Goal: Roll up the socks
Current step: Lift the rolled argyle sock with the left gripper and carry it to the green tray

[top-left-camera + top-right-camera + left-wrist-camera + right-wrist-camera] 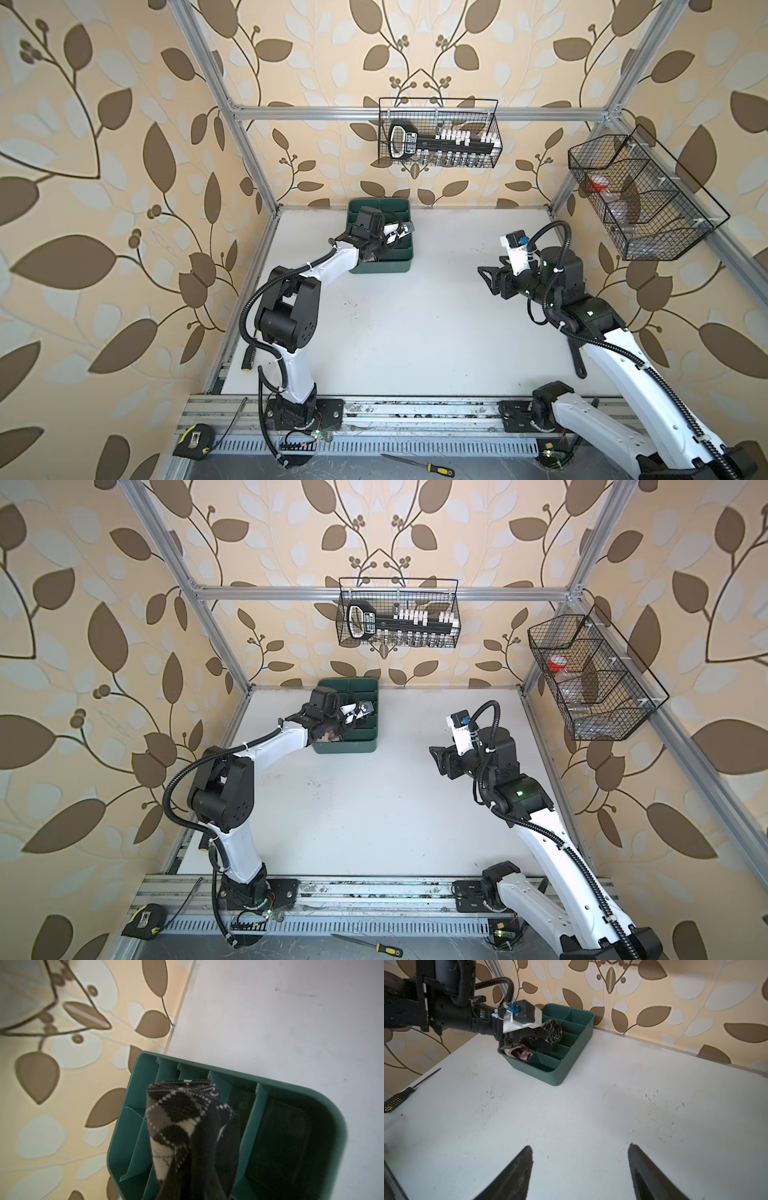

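The left gripper, clamped on the rolled argyle sock, holds it just above the middle slots of the tray, so the drop looks straight down, beside the beige sock in a corner slot, while the right gripper, jaws spread and empty, hovers well apart.

We see a dark green plastic tray with dividers at the back of the white tabletop, near the wall. A black wire basket hangs on the back rail and a second wire basket on the right rail. In front of the table lie a yellow-and-black tape measure and a yellow-handled screwdriver.
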You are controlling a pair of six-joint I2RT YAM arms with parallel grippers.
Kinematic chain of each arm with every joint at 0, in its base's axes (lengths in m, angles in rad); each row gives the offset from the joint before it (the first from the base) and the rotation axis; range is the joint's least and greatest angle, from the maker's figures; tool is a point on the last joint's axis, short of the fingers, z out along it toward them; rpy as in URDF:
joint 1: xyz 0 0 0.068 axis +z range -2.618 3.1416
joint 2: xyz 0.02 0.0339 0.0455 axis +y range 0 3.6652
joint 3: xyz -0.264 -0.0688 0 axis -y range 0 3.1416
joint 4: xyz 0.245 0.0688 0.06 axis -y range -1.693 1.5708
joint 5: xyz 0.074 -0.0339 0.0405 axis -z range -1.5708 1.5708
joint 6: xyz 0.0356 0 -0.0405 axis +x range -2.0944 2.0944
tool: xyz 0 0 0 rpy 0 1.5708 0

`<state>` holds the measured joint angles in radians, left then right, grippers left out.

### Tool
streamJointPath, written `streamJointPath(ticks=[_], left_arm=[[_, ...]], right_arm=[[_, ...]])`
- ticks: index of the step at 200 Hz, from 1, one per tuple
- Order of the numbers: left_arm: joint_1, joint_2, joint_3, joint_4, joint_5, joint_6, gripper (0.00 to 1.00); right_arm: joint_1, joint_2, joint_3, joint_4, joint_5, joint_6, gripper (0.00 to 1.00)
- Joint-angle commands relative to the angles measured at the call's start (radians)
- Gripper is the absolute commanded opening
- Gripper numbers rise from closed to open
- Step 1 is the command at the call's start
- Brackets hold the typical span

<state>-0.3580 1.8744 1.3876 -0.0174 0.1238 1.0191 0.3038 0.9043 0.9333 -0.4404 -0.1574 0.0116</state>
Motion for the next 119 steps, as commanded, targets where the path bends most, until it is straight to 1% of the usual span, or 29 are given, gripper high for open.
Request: streamJointPath(ticks=[1, 39, 65, 83, 98, 119], left_arm=[[0.013, 0.024, 0.043, 0.066, 0.023, 0.033, 0.06], [0.013, 0.102, 0.032, 0.095, 0.008, 0.053, 0.05], [0.01, 0.118, 0.018, 0.074, 0.053, 0.058, 0.05], [0.011, 0.125, 0.039, -0.028, 0.1, 0.103, 0.06], [0.014, 0.141, 0.085, -0.177, 0.15, 0.151, 0.07], [0.019, 0.181, 0.165, -0.355, 0.187, 0.191, 0.07]], right_arm=[[0.009, -0.005, -0.011, 0.011, -0.018, -0.008, 0.73], [0.023, -0.01, -0.026, 0.015, -0.03, -0.012, 0.73], [0.026, -0.011, -0.043, 0.026, -0.033, -0.012, 0.73], [0.029, -0.011, -0.043, 0.027, -0.04, -0.01, 0.73], [0.034, -0.017, -0.044, 0.029, -0.045, -0.007, 0.73], [0.042, -0.024, -0.047, 0.031, -0.047, -0.001, 0.73]])
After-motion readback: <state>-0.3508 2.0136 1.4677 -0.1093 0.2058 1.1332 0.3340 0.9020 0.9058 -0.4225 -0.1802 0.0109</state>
